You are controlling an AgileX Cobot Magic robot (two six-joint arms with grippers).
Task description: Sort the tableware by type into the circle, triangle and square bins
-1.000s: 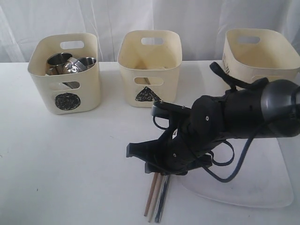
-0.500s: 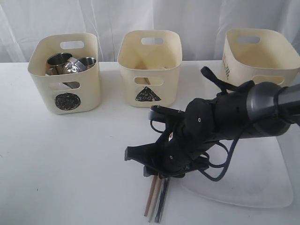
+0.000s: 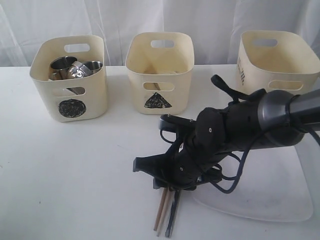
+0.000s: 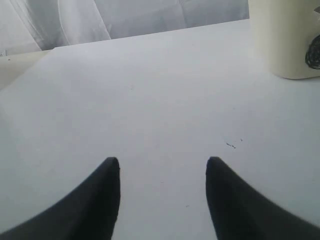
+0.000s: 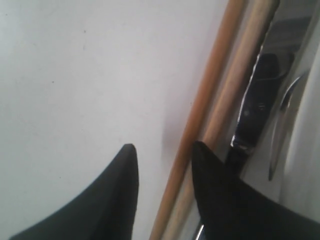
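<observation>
In the exterior view, the right arm's black bulk hides the far ends of the wooden chopsticks (image 3: 161,212) and the dark knife (image 3: 173,219) at 6 o'clock. It also covers part of the white square plate (image 3: 270,202) at 4 o'clock. The right gripper (image 5: 163,146) shows its tips only in its wrist view. Its fingers stand spread, pinching nothing, with one round, pale-brown chopstick lying on the table between them, close to one finger. The second stick is partly behind that finger. Beyond lie the knife's glossy surface and a thin bright steel strip (image 5: 281,125) too blurred to name.

The left gripper (image 4: 162,161) is outside the exterior view. Its wrist view shows tapered black fingers partly open above the matte white table (image 4: 150,90), with a cut-off corner of the circle bin (image 4: 285,45).

That cream plastic tub stands at 10 o'clock, with shiny steel mugs (image 3: 63,64) crowded inside. The triangle bin (image 3: 137,75) stands at 12 o'clock, and its contents are too dim to make out. The square bin (image 3: 260,62) is at 2 o'clock, its lower front behind the arm, and only dark strokes on its side wall show.
</observation>
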